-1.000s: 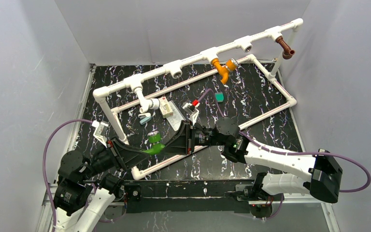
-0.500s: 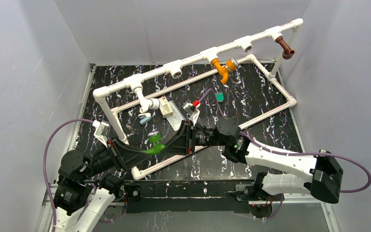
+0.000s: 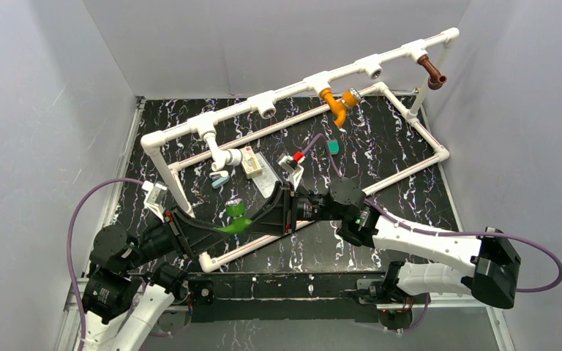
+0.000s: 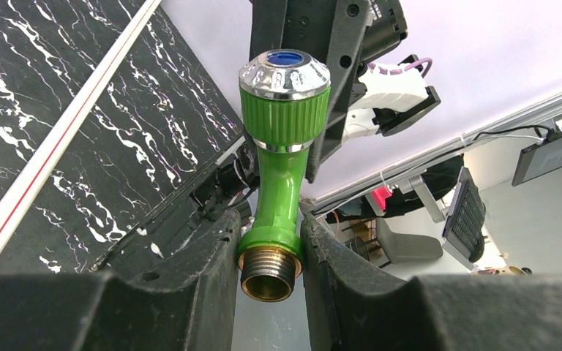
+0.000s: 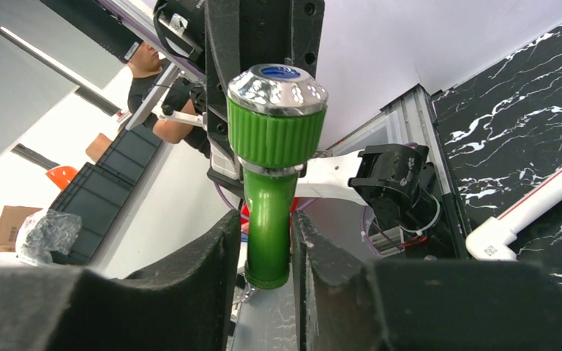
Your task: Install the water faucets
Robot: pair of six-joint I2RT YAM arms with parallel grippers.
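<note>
The bright green faucet [image 3: 234,216] hangs above the front of the table between both grippers. My left gripper [image 3: 223,227] is shut on its collar just above the brass thread [image 4: 267,274], knob [image 4: 285,95] pointing up. My right gripper [image 3: 255,219] has its fingers round the green spout [image 5: 267,219]; one pad touches it and a thin gap shows at the other finger [image 5: 219,248]. An orange faucet [image 3: 336,102], a brown one [image 3: 432,72] and a white one [image 3: 223,157] sit in the long white pipe [image 3: 293,88].
Two tee sockets [image 3: 266,111] [image 3: 373,71] on the pipe have bare openings. A white pipe frame [image 3: 410,168] lies on the black marbled table. A small teal piece [image 3: 332,147] and a small white box [image 3: 251,162] lie inside it. Grey walls close in three sides.
</note>
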